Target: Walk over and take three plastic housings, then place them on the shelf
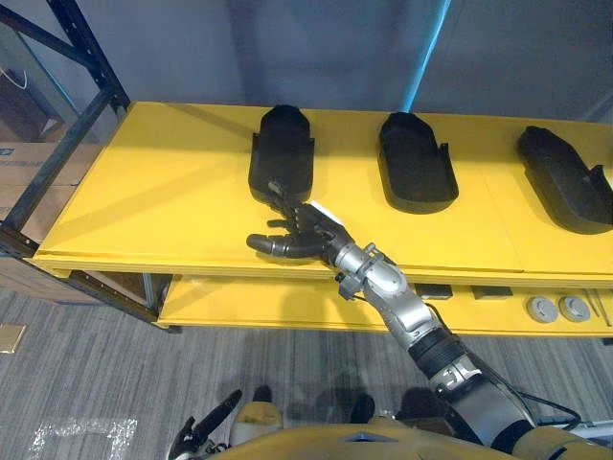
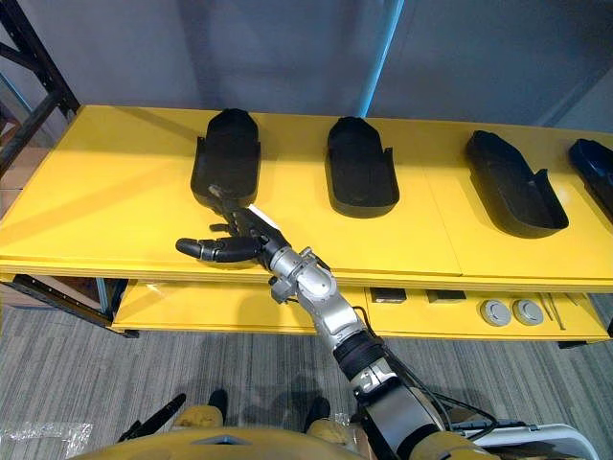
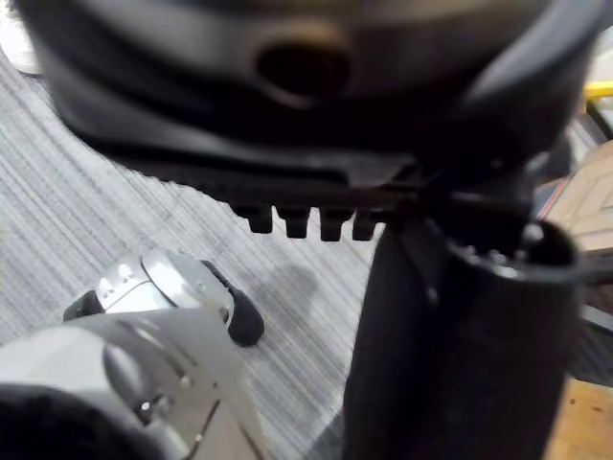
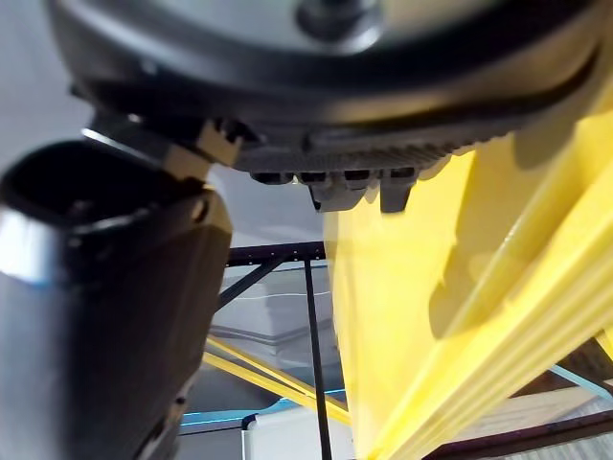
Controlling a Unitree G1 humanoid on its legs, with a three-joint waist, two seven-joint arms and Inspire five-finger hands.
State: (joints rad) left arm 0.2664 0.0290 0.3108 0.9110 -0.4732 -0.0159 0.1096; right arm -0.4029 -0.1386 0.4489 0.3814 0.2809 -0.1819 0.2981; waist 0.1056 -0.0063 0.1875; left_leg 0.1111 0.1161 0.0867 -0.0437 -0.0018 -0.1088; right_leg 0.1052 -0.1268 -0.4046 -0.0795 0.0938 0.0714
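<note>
the right hand [image 1: 308, 230] is open, with straight fingers and the thumb stuck out to the side. it lies low over the yellow shelf [image 1: 153, 206] at the near end of the leftmost housing [image 1: 281, 151]. its fingertips [image 1: 279, 195] reach that housing's near edge, though i cannot tell if they touch it. it holds nothing. to the robot's right of the leftmost housing, three more black plastic housings lie in a row on the same board: the second housing [image 1: 415, 163], the third housing [image 1: 565, 180], and the fourth housing [image 2: 596, 165] farthest off. the left hand [image 3: 450, 345] hangs well below and nearer than the leftmost housing, over the grey carpet [image 3: 144, 220], its fingers relaxed and empty.
</note>
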